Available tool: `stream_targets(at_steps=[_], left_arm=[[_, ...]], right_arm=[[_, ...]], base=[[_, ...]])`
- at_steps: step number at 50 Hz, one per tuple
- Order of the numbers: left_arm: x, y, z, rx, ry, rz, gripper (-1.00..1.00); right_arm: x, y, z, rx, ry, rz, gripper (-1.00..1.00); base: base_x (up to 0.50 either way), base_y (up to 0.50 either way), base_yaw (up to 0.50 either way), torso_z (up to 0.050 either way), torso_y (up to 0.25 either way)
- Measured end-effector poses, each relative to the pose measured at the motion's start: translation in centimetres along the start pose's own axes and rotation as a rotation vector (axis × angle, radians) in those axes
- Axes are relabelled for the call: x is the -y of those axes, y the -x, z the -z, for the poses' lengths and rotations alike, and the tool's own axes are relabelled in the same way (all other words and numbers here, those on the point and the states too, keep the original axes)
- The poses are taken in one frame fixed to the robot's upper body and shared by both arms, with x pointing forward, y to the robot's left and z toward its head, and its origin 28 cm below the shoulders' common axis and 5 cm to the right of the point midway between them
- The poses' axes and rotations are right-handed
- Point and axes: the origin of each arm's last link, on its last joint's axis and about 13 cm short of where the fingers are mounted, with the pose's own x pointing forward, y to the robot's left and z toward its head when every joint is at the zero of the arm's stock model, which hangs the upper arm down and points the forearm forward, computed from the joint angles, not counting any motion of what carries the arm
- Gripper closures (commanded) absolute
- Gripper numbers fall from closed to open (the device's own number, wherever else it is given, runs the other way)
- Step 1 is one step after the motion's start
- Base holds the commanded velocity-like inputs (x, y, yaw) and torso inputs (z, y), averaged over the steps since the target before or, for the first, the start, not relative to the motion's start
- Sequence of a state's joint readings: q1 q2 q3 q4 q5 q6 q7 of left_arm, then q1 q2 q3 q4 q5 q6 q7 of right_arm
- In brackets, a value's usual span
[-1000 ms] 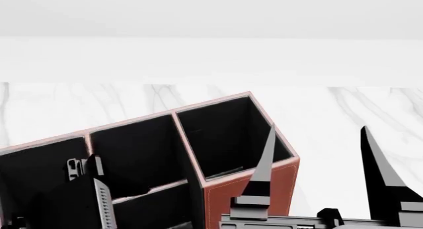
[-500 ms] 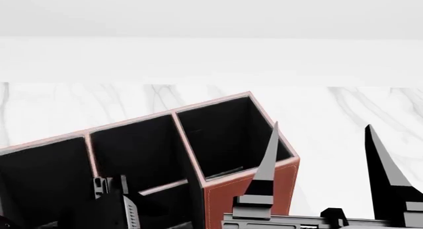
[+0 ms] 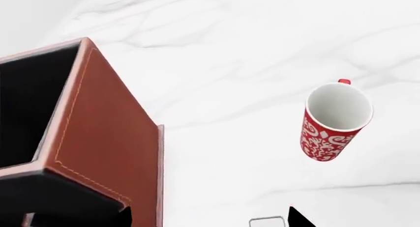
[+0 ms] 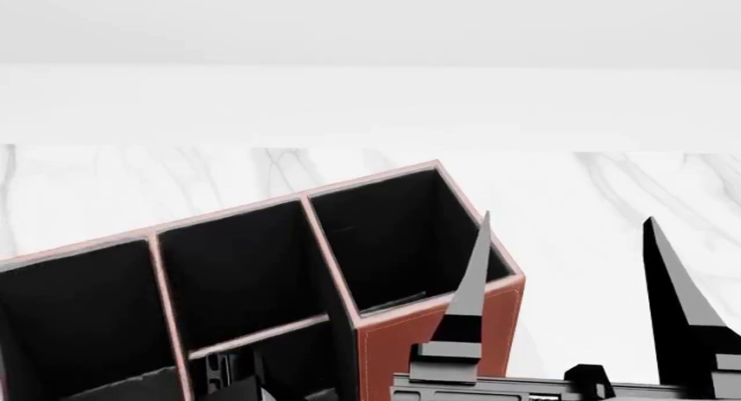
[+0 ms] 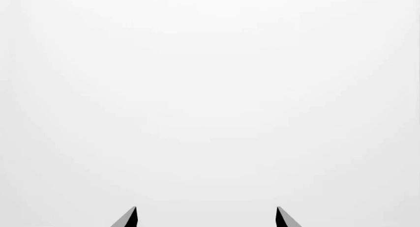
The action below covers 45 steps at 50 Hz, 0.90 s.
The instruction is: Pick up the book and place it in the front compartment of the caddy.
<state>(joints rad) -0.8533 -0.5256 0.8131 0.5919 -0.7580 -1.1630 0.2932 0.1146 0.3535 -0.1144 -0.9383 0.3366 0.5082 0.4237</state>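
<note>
The reddish-brown caddy [image 4: 435, 340] fills the lower left of the head view, its black-lined cells open to me. A low thin divider [image 4: 257, 331] closes off a small near cell, the front compartment [image 4: 284, 362], partly cut by the frame edge. The book does not show clearly in any view. My left gripper [image 3: 210, 218] is open and empty beside the caddy's outer wall [image 3: 105, 153]; in the head view only a dark bit of the left gripper [image 4: 238, 384] shows. My right gripper [image 4: 567, 219] stands open, fingertips up, just right of the caddy, and the right gripper [image 5: 206, 208] faces blank white.
A red-and-white patterned mug [image 3: 335, 121] stands on the white marble table [image 3: 229, 65], apart from the caddy. A small pale grey-edged rectangle [image 3: 268, 221] lies at the frame edge between my left fingertips; I cannot tell what it is.
My left gripper has dropped down and rightward along the caddy's front until almost out of the head view. The right gripper rose slightly.
</note>
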Motion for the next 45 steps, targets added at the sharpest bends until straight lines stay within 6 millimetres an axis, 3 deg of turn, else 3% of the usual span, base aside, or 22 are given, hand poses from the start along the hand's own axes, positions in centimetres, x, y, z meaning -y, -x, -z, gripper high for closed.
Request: stream_targets(at_steps=[16,45], left_arm=[[0.8,-1.7,1.2,-0.019,0.044,0.036,-1.00],[2.2,-3.0,4.4,-0.230,0.072,0.099,-1.00]], right_arm=[[0.1,0.0,-0.1,0.005,-0.002,0.002,-1.00],[0.1,0.0,-0.3,0.009,-0.002,0.004,-1.00]], base=[[0.00,0.00,0.00,0.000,0.000],[0.00,0.00,0.00,0.000,0.000]])
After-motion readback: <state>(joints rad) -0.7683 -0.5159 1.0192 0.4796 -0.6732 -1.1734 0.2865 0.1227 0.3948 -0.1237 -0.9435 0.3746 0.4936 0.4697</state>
